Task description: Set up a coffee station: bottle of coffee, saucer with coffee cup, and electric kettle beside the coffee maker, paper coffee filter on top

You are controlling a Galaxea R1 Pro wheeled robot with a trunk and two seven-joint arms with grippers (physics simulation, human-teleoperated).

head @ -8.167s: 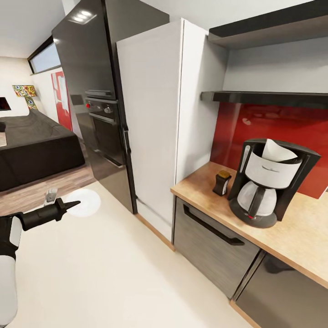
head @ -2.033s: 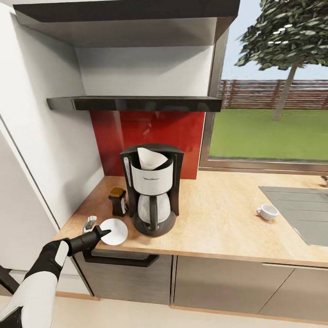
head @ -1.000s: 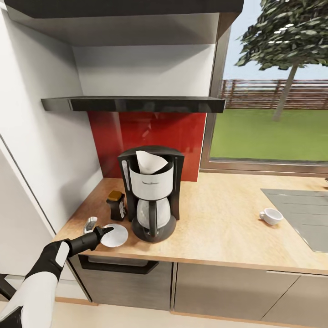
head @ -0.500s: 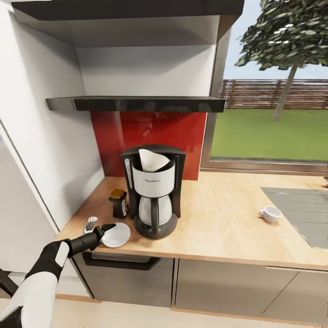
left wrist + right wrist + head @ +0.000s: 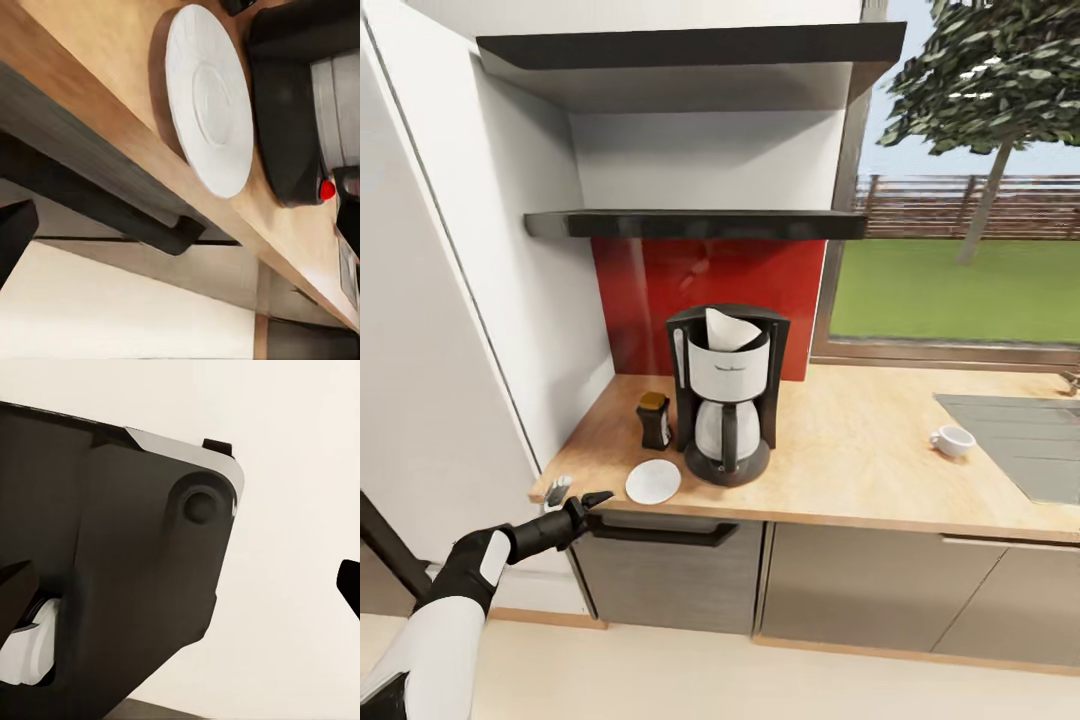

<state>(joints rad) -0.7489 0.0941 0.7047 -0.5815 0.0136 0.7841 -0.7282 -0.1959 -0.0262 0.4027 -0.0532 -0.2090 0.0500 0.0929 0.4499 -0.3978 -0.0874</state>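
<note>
At the far left of the head view the left arm reaches toward the counter's front corner, and the left gripper (image 5: 575,497) hangs just off the wooden edge with its jaws apart and nothing between them; one light-coloured finger (image 5: 558,491) shows against the corner of the counter (image 5: 860,470). Just beyond it the white saucer (image 5: 653,481) lies flat on the counter near the front edge, apart from the gripper. In the left wrist view the saucer (image 5: 209,98) sits close beside the round black base of the coffee maker (image 5: 289,112), with a dark drawer handle (image 5: 112,210) running under the counter's edge.

Behind the saucer stands the bottle of coffee (image 5: 654,421), dark with a brownish cap, upright and just beside the coffee maker (image 5: 727,394). The coffee maker stands against the red backsplash (image 5: 660,290), its glass pot in place, and a white paper coffee filter (image 5: 729,330) rises from its top. A dark shelf (image 5: 700,223) spans the wall above.

Well to the right, the white coffee cup (image 5: 953,440) rests on the bare counter next to the grey sink (image 5: 1020,440), below the window.

The right wrist view shows a dark robot housing (image 5: 105,555) close up; whether the right gripper's jaws are apart or together cannot be told.
</note>
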